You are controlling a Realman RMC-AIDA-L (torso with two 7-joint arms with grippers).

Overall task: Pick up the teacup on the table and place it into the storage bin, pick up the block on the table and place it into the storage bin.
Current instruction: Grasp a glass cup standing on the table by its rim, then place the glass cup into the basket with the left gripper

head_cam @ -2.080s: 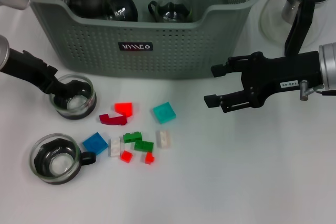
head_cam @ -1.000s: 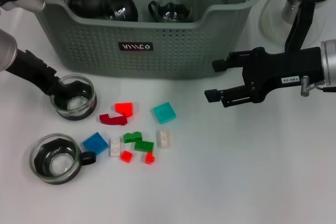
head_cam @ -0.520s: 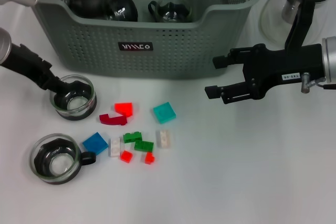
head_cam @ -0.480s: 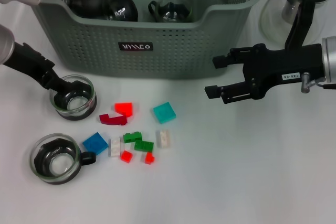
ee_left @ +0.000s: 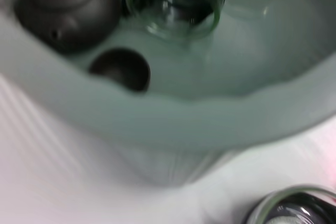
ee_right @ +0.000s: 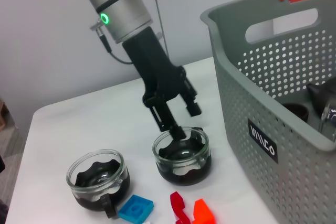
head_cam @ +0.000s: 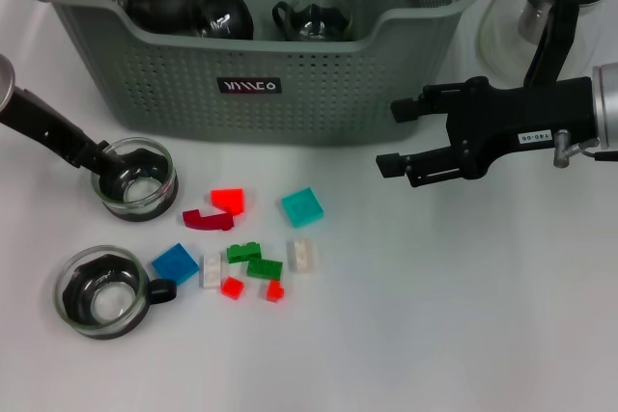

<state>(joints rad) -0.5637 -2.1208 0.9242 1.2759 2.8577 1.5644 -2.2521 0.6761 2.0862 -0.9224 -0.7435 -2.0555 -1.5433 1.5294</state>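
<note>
The step in hand looks like the grasp on the first teacup. The left gripper (ee_right: 180, 121) sits at the small clear glass teacup with dark liner (head_cam: 134, 178), one of its fingers (ee_right: 175, 129) dipped inside the rim and the other outside, apart and not yet pinching the wall. That cup stands on the white worktop (head_cam: 435, 315) just before the grey-green perforated plastic storage bin (head_cam: 270, 55). Next the fingers should close, then lift. The right gripper (head_cam: 399, 137) hovers idle, fingers wide.
</note>
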